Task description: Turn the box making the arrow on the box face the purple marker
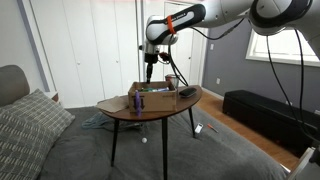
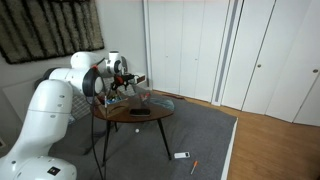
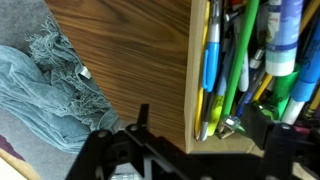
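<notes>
The brown cardboard box (image 1: 152, 97) sits on the small round wooden table (image 1: 120, 111). In the wrist view its wooden-coloured wall (image 3: 190, 70) runs top to bottom, with several coloured pens and markers (image 3: 240, 60) inside it. The purple marker (image 1: 137, 100) stands upright at the box's near left side. My gripper (image 1: 150, 73) hangs just above the box's left part. In the wrist view the gripper (image 3: 200, 128) is open, one finger over the bare table and the other over the box's inside, with the wall between them. In an exterior view the arm (image 2: 112, 76) is above the box.
A clear glass cup (image 1: 170, 82) stands behind the box, and a small dark flat object (image 2: 140, 113) lies on the table beside it. A light blue fringed cloth (image 3: 50, 80) lies on the floor below. A cushion (image 1: 30, 120) and a dark bench (image 1: 265, 112) flank the table.
</notes>
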Robot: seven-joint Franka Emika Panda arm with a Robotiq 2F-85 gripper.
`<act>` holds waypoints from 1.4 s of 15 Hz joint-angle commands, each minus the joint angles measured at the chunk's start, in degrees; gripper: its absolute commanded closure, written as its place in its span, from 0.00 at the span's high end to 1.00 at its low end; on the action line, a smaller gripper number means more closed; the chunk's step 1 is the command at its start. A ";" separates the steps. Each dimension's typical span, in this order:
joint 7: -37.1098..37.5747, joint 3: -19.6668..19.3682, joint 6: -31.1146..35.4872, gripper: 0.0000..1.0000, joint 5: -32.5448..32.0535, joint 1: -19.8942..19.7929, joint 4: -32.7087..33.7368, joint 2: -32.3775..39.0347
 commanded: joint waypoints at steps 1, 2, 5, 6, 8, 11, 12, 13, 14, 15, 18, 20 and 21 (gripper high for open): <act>-0.93 0.32 -1.64 0.61 -0.99 0.17 4.43 3.47; -0.96 0.32 -1.74 0.54 -0.94 0.15 4.74 3.85; -1.03 0.34 -1.79 0.31 -0.76 0.08 5.59 4.93; -0.97 0.33 -1.84 0.25 -0.73 0.08 5.90 5.22; -1.02 0.37 -1.93 0.20 -0.66 0.08 6.30 5.74; -1.04 0.49 -2.51 0.24 -0.56 0.14 6.74 6.10; -1.01 0.51 -2.72 0.31 -0.54 0.15 6.83 6.23; -1.00 0.53 -2.87 0.32 -0.51 0.15 7.01 6.40; -0.99 0.50 -2.91 0.39 -0.53 0.14 7.10 6.55; -0.97 0.51 -2.96 0.42 -0.50 0.12 7.13 6.71; -0.90 0.46 -3.01 0.40 -0.54 0.11 7.19 6.94; -0.94 0.40 -2.94 0.16 -0.66 0.14 7.19 7.04; -0.91 0.37 -2.92 0.13 -0.72 0.15 7.16 7.04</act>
